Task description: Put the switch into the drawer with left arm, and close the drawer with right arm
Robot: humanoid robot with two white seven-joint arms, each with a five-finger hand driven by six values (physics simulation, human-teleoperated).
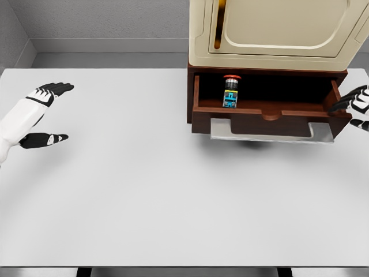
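Head view: switch [231, 91] lies inside open drawer [271, 115]. Left robot hand [45, 114] released, empty, over worktop [144, 190]. Right robot hand [356, 107] at drawer's right corner, grip unclear, partly cropped.

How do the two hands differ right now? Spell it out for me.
The left hand hangs over bare table at the far left, away from everything; the right hand is at the open drawer, by its right front corner. The left hand's fingers are spread and hold nothing; the right hand's fingers curl toward the drawer's corner, though contact is unclear. The left shows whole; the right is cut by the picture's edge. Both are black-and-white, and neither holds the switch, which lies in the drawer.
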